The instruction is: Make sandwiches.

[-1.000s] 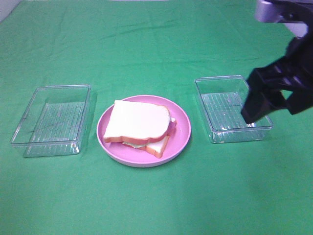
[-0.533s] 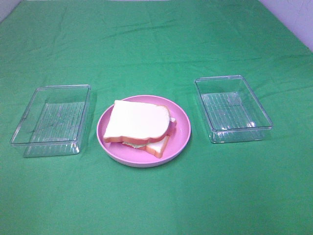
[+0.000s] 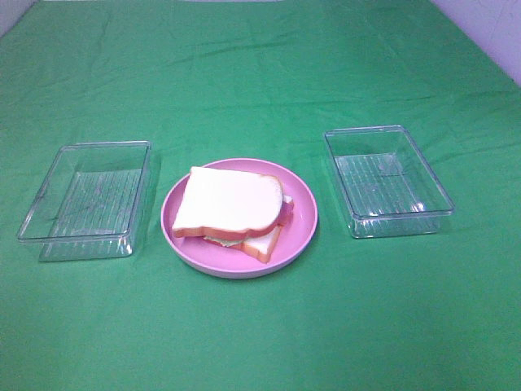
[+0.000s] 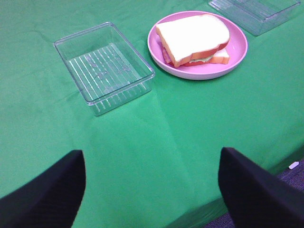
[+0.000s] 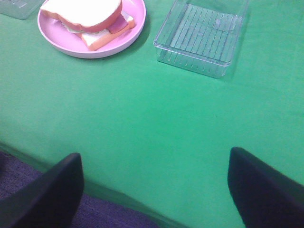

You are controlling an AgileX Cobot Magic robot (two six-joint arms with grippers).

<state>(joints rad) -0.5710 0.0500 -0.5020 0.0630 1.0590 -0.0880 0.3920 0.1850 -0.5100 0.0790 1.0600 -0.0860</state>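
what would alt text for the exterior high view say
An assembled toy sandwich with white bread on top sits on a round pink plate at the centre of a green cloth. An empty clear tray lies on the left of the plate and another clear tray on the right; no robot arm shows.

Matt green cloth point(image 3: 260, 342); clear ribbed plastic trays point(image 3: 389, 181); smooth glossy pink plate point(image 3: 303, 221); matt sandwich point(image 3: 228, 202).
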